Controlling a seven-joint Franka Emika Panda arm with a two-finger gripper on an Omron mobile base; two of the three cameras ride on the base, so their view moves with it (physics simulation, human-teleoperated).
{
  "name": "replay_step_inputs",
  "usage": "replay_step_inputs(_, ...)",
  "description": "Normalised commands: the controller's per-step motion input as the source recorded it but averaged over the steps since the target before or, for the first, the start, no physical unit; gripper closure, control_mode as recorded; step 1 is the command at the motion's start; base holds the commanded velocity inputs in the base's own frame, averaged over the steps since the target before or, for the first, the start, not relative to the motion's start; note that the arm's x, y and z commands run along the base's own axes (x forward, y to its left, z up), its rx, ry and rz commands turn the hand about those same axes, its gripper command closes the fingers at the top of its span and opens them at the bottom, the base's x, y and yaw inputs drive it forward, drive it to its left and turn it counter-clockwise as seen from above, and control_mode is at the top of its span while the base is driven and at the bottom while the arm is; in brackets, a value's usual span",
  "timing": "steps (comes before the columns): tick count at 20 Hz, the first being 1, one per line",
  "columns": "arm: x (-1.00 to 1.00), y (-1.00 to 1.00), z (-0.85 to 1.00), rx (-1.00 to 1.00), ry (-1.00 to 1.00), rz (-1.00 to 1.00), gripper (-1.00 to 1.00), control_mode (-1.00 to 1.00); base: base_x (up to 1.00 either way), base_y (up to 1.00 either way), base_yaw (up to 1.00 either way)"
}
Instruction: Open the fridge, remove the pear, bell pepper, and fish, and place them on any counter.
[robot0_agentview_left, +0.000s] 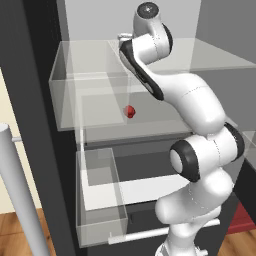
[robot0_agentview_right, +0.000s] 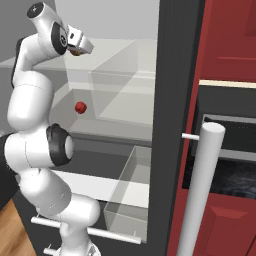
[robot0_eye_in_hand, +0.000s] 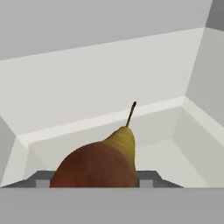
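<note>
The fridge (robot0_agentview_left: 35, 75) stands open, and my arm reaches into its upper shelf. My gripper (robot0_agentview_right: 82, 45) is up there, shut on the pear (robot0_eye_in_hand: 100, 162), a brownish-red fruit with a thin dark stem, held between the fingertips (robot0_eye_in_hand: 146, 181). A bit of the pear (robot0_agentview_right: 75, 51) shows under the hand in the right base view. The bell pepper (robot0_agentview_left: 130, 111), small and bright red, sits on the shelf below, at the back (robot0_agentview_right: 80, 107). The fish is out of view.
Clear door bins (robot0_agentview_left: 100, 200) flank the opening on both sides. A drawer with a silver bar (robot0_agentview_right: 85, 227) lies below the arm. Long silver door handles (robot0_agentview_right: 200, 190) stand close to the cameras. Red cabinets (robot0_agentview_right: 230, 40) and a dark oven (robot0_agentview_right: 230, 160) are to the right.
</note>
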Motion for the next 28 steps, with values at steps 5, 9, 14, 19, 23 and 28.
replay_step_inputs(5, -0.98, -0.07, 0.04, 0.0, -0.04, 0.22, 1.0, -1.0, 0.0, 0.0, 0.0)
replay_step_inputs(9, -1.0, -0.19, 0.0, 0.0, -0.1, 0.21, 1.0, -1.0, 0.0, 0.0, 0.0)
replay_step_inputs(14, -1.0, -0.28, 0.0, 0.0, -0.12, 0.16, 1.0, -1.0, 0.0, 0.0, 0.0)
replay_step_inputs(19, -1.0, -0.14, 0.0, 0.0, -0.08, 0.08, 1.0, -1.0, 0.0, 0.0, 0.0)
replay_step_inputs(23, -1.0, -0.14, 0.0, 0.0, -0.04, 0.0, 1.0, -1.0, 0.0, 0.0, 0.0)
replay_step_inputs(28, -1.0, -0.21, 0.0, 0.0, -0.01, 0.0, 1.0, -1.0, 0.0, 0.0, 0.0)
